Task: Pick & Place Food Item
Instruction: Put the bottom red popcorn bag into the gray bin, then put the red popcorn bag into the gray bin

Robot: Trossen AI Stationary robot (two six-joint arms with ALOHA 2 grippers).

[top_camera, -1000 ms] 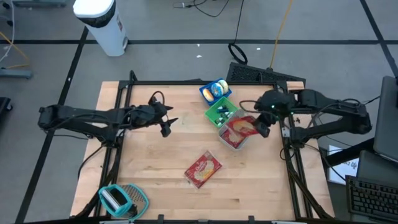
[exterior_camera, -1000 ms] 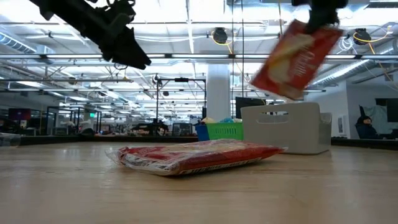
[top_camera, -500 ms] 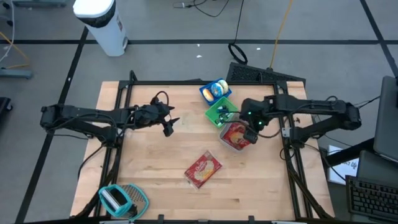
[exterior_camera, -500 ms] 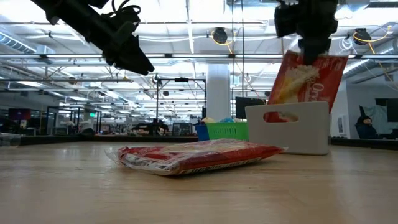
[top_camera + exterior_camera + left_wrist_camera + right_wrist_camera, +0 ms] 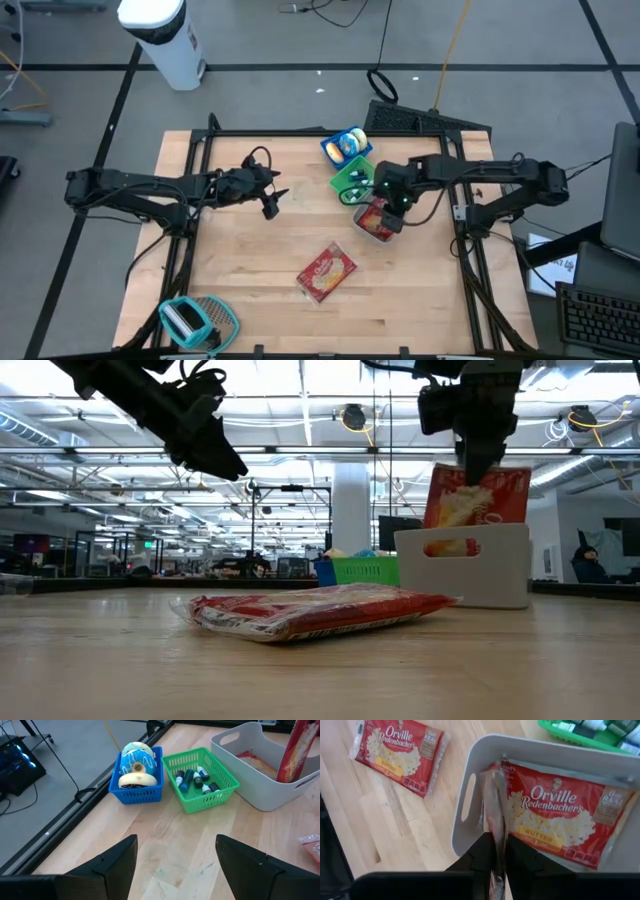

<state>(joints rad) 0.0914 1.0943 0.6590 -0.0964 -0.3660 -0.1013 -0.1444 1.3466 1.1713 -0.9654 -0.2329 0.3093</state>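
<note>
Count, popcorn bags: three. One lies flat inside the grey bin (image 5: 470, 800), label up (image 5: 555, 820). A second stands on edge in the same bin (image 5: 475, 505), its top edge pinched between my right gripper's (image 5: 497, 852) narrow-set fingers; in the low view it rises above the bin wall (image 5: 462, 565) directly beneath that gripper (image 5: 478, 460). The third lies flat on the bare table (image 5: 328, 272), toward the near edge and well apart from the bin (image 5: 378, 222).

Count, containers: three in a row along the far right of the table. Blue basket (image 5: 140, 780) with round donut-like items, green basket (image 5: 204, 779) with small dark bottles, then the grey bin (image 5: 260, 775). Green sits between blue and grey, close beside each.

Count, arms: two. My left gripper (image 5: 268, 205) hangs above the table's left centre, fingers spread wide, nothing between them; the left wrist view shows only bare wood between its two fingers (image 5: 115, 865). The right gripper (image 5: 392, 198) is over the bin.

One teal-and-white object (image 5: 195, 320) sits at the near left corner; I cannot tell what it is.

Surface: light wood tabletop (image 5: 250, 260) on a black frame. Room: grey floor with dark tape lines, a white cylinder (image 5: 165, 40) beyond the table, cables, and an open hall under ceiling lights in the low view.
</note>
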